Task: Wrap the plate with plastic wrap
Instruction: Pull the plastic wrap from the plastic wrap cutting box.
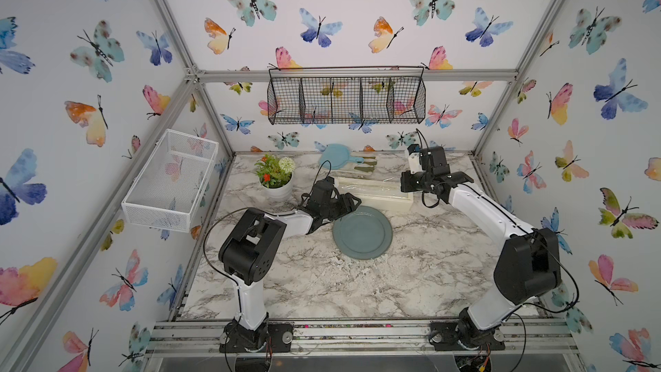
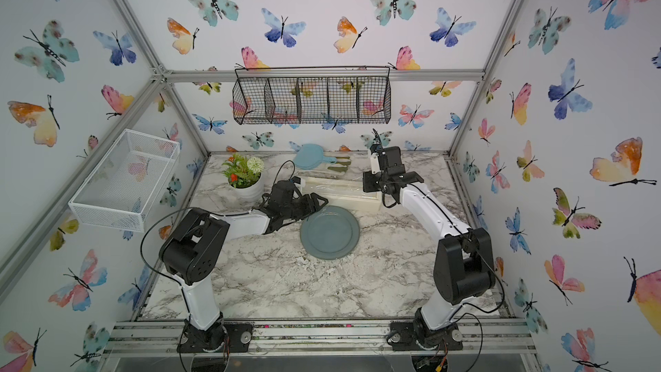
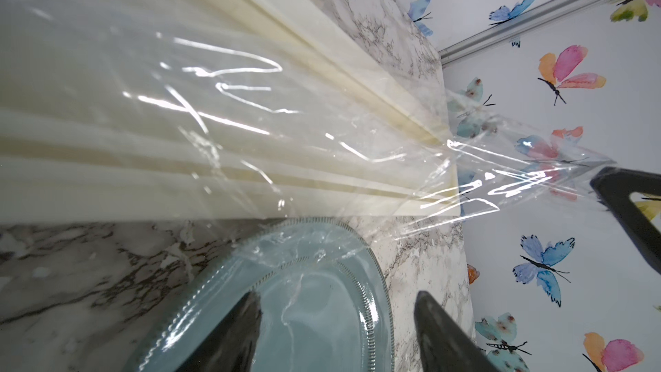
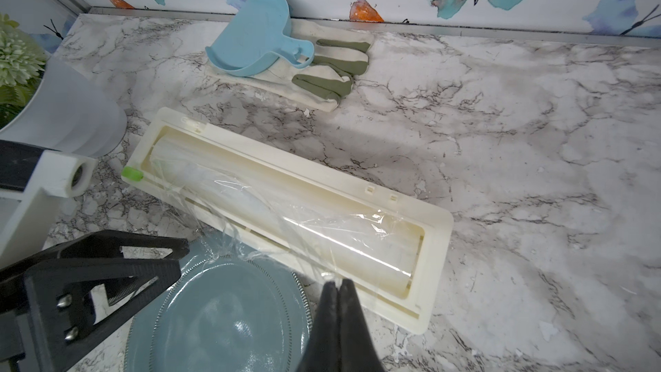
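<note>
Two pincers are over the table (image 1: 411, 273). The right pincer (image 4: 336, 282) is pressed fully together, pinching a corner of the plastic wrap (image 4: 286, 216) by the right end of the dispenser box (image 4: 438, 245), with the film pulled taut from the roll. The left pincer (image 3: 336, 295) stands wide apart and grips nothing I can see, hovering over the far left rim of the plate (image 1: 362, 232). The plate lies just on the near side of the box, and the film drapes over its far edge.
</note>
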You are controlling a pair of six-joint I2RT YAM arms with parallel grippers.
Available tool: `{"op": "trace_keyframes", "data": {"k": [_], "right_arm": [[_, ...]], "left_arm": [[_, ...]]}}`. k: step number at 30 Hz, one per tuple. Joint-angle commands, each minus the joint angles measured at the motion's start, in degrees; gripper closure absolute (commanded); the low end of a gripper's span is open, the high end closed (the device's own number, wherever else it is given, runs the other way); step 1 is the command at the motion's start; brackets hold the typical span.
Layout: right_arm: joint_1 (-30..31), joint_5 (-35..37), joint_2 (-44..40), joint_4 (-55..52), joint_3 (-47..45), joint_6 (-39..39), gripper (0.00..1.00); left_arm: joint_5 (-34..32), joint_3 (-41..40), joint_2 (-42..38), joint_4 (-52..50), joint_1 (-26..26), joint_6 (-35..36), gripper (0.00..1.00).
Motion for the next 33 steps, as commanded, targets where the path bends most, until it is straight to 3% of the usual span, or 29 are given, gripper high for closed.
{"op": "trace_keyframes", "data": {"k": [1,8,14,24,28,31,33], "right_arm": [[-0.4,-0.9,-0.8,0.6,0.0,0.4,0.98],[-0.4,-1.0,-0.8,0.7,-0.1,0.3,0.98],[-0.4,-1.6,-0.4,0.9,-0.1,0.4,0.98],[-0.4,-1.4,0.0,0.8,0.6,0.3,0.98],[-0.4,-1.9,0.3,1.0,0.4,0.3,0.98],[-0.4,-1.7,0.4,1.1,0.1,0.3,0.98],[-0.4,-1.6,0.3,1.1,0.1,0.3,0.98]], "left_arm": [[0.0,0.7,2.8,3.1,-0.2,-0.3,0.34],[0.0,-0.2,4.7,8.6,-0.2,-2.8,0.37],[0.5,-2.6,7.2,19.6,-0.5,-7.9,0.38],[1.0,-1.0,10.3,22.3,-0.9,-10.3,0.47],[1.0,-1.4,10.1,23.9,-0.9,-10.7,0.61],[1.4,-1.4,9.6,24.0,-0.9,-10.8,0.86],[1.8,-1.6,8.7,23.9,-0.9,-10.8,0.95]]}}
